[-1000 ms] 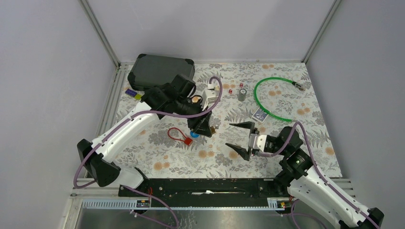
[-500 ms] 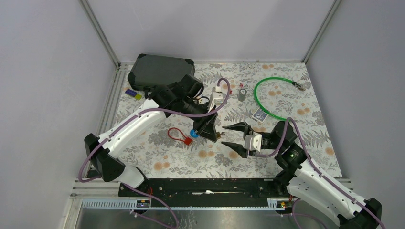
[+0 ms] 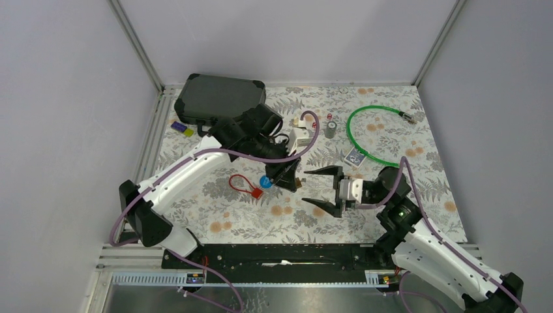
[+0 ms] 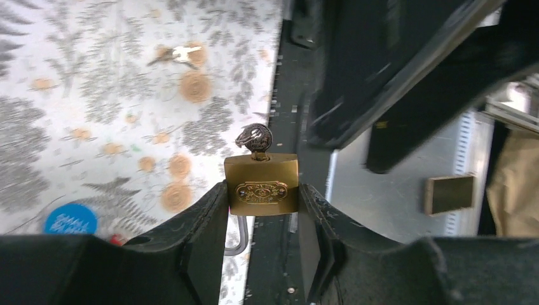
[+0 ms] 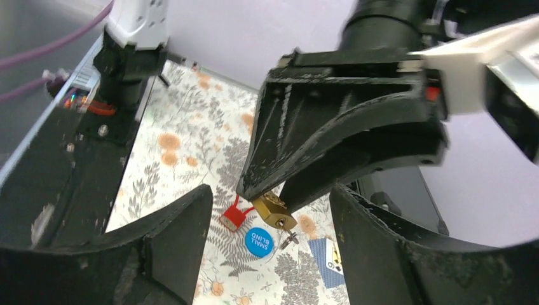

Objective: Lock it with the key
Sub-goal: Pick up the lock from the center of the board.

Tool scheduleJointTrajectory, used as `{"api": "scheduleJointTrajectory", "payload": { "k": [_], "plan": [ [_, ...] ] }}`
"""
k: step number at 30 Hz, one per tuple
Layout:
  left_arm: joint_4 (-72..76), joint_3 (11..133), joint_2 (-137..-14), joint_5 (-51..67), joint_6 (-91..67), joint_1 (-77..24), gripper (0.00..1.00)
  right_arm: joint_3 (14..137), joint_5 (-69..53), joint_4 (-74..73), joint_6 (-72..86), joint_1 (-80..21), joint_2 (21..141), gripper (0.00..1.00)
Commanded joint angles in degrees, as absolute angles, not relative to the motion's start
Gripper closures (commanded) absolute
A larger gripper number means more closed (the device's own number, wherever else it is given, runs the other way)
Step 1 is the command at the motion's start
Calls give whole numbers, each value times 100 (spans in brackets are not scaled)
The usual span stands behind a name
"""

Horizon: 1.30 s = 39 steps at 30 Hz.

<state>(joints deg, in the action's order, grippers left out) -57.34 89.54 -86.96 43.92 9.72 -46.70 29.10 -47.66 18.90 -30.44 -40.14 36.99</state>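
My left gripper point(image 3: 287, 180) is shut on a brass padlock point(image 4: 261, 185), held above the table's middle. A silver key point(image 4: 253, 137) sticks out of the padlock's bottom. The lock's steel shackle point(image 4: 237, 235) shows between my fingers. In the right wrist view the padlock point(image 5: 274, 210) and its key point(image 5: 290, 237) hang from the left fingertips point(image 5: 267, 175). My right gripper point(image 3: 323, 188) is open, its jaws wide apart, just right of the padlock and facing it.
A red tag with a loop point(image 3: 243, 185) and a blue round disc point(image 3: 265, 181) lie below the left gripper. A playing card point(image 3: 355, 156), a green cable ring point(image 3: 372, 134), a small grey cylinder point(image 3: 330, 129) and a dark case point(image 3: 218, 96) lie farther back.
My left gripper has carried the padlock right, toward the right gripper. My right gripper has moved left toward it, narrowed, then opened wide again.
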Motion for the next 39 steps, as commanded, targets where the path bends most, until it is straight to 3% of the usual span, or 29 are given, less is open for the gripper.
{"api": "scheduleJointTrajectory", "payload": {
  "k": [1,5,9,13,18,23,31,39],
  "plan": [
    [-5021,8871,-8036,3064,1011,-4720,100,3195,-3519,2518,-1063,-4051,3393,24],
    [-3697,7949,-7146,1683,1187,-4897,100,4109,-1671,1261,636,-4045,3584,27],
    [-1936,6399,-5952,1638,1948,-4984,100,5200,-528,-598,1568,-4049,4364,25],
    [-1440,5999,-5452,1991,2484,-5018,100,5851,-1288,-1353,2508,-4044,5102,24],
    [-2191,6321,-5624,2313,3223,-5098,100,5964,-2629,-859,3489,-4044,5548,19],
    [-2193,6340,-5652,2445,3334,-5147,100,5974,-2980,-743,3664,-4043,5739,18],
    [-2228,6488,-5790,2401,3358,-5225,100,5802,-3002,-752,3773,-4051,5920,36],
    [-2251,6589,-5986,2273,3345,-5366,100,5857,-2934,-758,3842,-4045,6259,43]
  ]
}}
